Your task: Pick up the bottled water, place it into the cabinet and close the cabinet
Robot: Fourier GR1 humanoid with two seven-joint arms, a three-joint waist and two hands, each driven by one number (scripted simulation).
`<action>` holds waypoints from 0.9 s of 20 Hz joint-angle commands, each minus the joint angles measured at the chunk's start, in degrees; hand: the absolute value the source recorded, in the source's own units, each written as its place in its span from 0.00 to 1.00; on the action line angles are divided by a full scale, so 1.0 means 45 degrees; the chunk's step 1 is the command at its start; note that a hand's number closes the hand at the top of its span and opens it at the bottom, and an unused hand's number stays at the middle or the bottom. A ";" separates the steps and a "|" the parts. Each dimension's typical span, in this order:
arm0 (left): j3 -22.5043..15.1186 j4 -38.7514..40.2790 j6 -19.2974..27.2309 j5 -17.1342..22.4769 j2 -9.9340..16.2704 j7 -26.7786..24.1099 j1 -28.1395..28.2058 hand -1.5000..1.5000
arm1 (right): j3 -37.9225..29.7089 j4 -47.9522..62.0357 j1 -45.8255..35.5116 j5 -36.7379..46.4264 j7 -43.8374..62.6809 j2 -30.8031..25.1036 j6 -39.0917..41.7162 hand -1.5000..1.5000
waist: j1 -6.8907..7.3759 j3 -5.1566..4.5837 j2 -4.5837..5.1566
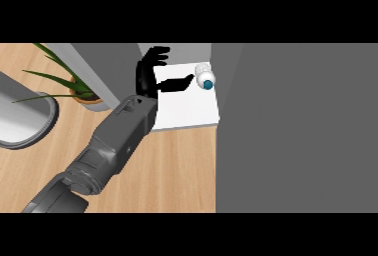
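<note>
The bottled water [204,76], pale with a teal cap, is tilted up on end inside the cabinet, close to the white shelf's right edge. My left hand [150,75] is over the shelf's left part, just left of the bottle. Its fingers are bent, with their tips pointing right, and the thumb stretches right until its tip almost reaches the bottle. The hand is open and holds nothing. The grey forearm [118,135] runs in from the lower left. My right hand does not show.
A large grey cabinet panel [295,125] fills the right side, next to the shelf. A potted plant [83,92] stands left of the cabinet. A grey bin stands at the far left on the wooden floor [177,170].
</note>
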 commanded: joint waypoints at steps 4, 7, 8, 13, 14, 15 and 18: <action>-0.0094 0.0826 0.0530 -0.0437 0.0264 -0.0507 -0.0601 0.00 | -0.0012 -0.0516 0.0066 -0.0702 0.0224 -0.0066 0.0124 0.00 | 0.0008 -0.0008 0.0092; 0.0185 0.0773 0.0174 -0.0205 0.0088 -0.0317 -0.0872 0.00 | -0.0258 -0.0626 0.0215 -0.1031 0.0048 -0.0347 0.0489 0.00 | -0.0101 -0.0011 0.0096; 0.0250 0.0590 -0.0055 -0.0170 0.0033 -0.0657 -0.0731 0.00 | -0.0369 -0.0710 0.0593 -0.1321 0.0166 -0.0371 0.0511 0.00 | -0.0005 -0.0012 0.0027; 0.0758 -0.0102 -0.1512 0.0226 0.0016 -0.1474 -0.0979 0.00 | -0.0198 -0.0558 0.0628 -0.1088 0.0030 -0.0375 0.0698 0.00 | 0.0030 -0.0019 0.0023; 0.0817 -0.0328 -0.2478 0.0276 0.0377 -0.1658 -0.0997 0.00 | -0.0072 -0.0388 0.0404 -0.0845 -0.0181 -0.0217 0.0662 0.00 | 0.0114 -0.0019 0.0010; 0.1028 -0.0489 -0.2556 0.0458 0.0190 -0.1800 -0.1139 0.00 | -0.0150 -0.0553 0.0315 -0.1179 -0.0007 -0.0255 0.0549 0.00 | 0.0176 -0.0020 0.0015; 0.1236 -0.0659 -0.3126 0.0568 -0.0118 -0.2044 -0.1265 0.00 | -0.0262 -0.0367 0.0522 -0.1382 -0.0020 -0.0379 0.0791 0.00 | 0.0428 0.0002 -0.0156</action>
